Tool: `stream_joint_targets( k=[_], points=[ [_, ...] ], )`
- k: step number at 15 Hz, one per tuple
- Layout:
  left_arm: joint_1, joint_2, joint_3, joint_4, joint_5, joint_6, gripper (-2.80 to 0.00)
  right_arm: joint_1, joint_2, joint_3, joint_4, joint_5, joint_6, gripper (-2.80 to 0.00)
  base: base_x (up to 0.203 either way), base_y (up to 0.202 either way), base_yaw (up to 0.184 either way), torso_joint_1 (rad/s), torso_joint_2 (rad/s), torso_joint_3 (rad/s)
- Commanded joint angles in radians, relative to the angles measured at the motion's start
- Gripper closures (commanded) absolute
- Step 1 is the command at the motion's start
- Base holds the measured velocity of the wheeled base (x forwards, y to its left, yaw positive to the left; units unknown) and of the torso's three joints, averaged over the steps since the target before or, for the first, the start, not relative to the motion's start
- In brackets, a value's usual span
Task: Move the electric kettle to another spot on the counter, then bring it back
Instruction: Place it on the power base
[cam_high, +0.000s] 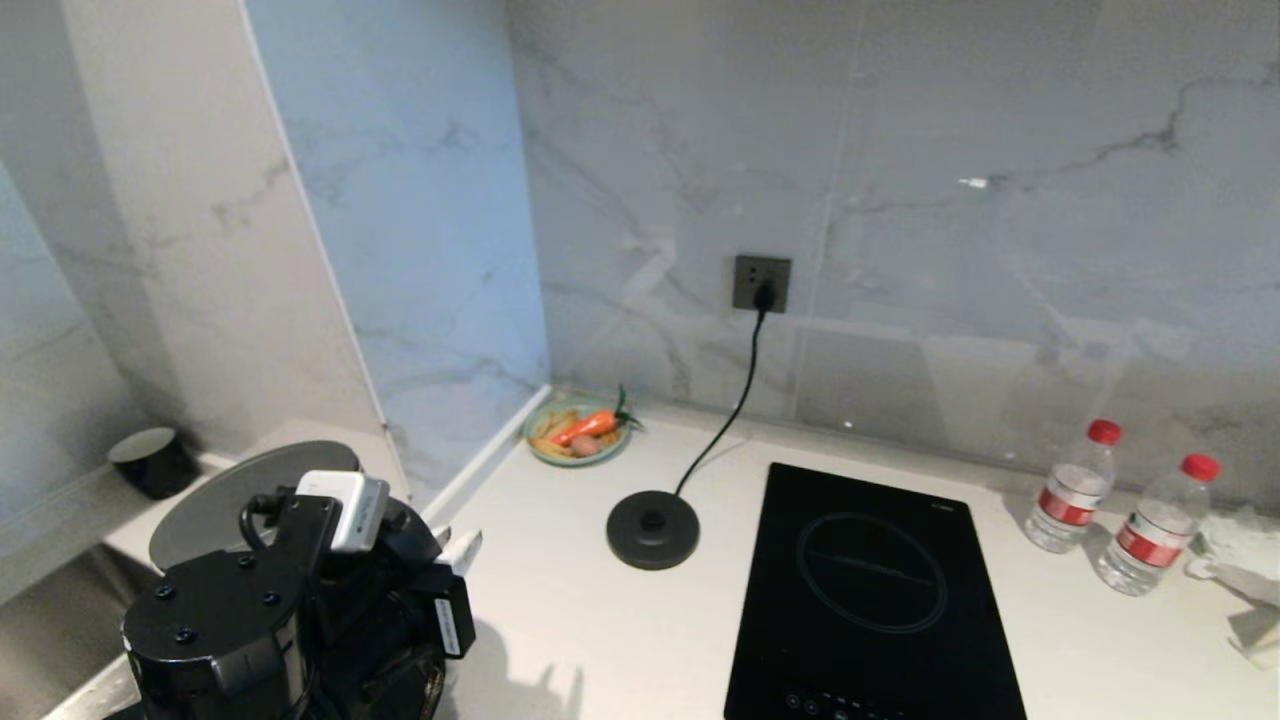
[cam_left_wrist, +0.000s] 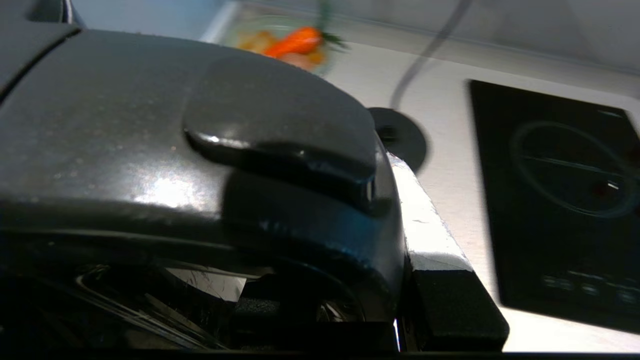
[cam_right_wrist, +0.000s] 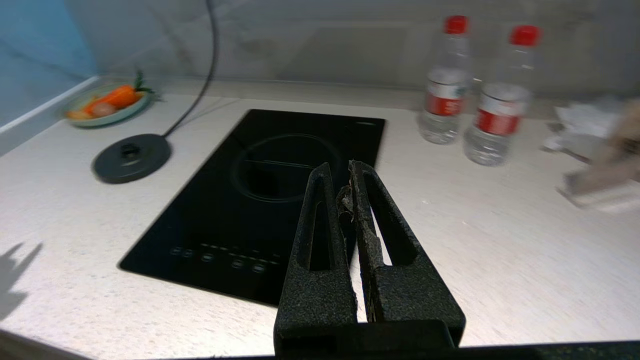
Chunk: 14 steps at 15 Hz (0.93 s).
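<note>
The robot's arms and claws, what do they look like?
The left arm is chunky glossy black with round screws, a white-and-silver box on top, a black cable loop and a small white sticker. Its left gripper has a finger with a white tip and a black base. The right gripper has two long, rough black fingers with slot-shaped holes; their inner pads look worn and ragged.

The left end effector (cam_high: 455, 555) has white-faced fingers on a glossy black housing studded with dark screws; behind it sit a white-grey camera block, a looped black cable and a white label. The right end effector (cam_right_wrist: 350, 187) has two rough, matte-black slotted fingers with frayed inner pads.
</note>
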Motion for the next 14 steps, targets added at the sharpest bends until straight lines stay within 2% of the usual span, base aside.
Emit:
stream_joint_targets(
  k=[1, 9, 14],
  points=[
    [0.0, -0.001, 0.001, -0.009, 0.003, -0.001, 0.0, 0.0, 0.002, 0.0, 0.0, 0.0, 0.0, 0.0, 0.004, 0.01, -0.175, -0.012, 0.02, 0.01],
    [0.0, 0.0, 0.0, -0.008, 0.003, -0.001, 0.0, 0.0, 0.002, 0.0, 0.0, 0.0, 0.0, 0.0, 0.003, 0.008, -0.172, -0.002, 0.01, 0.005],
    [0.0, 0.0, 0.006, -0.009, 0.003, -0.001, 0.0, 0.0, 0.002, 0.0, 0.0, 0.0, 0.0, 0.0, 0.001, 0.001, -0.033, 0.001, 0.0, 0.004]
  ],
)
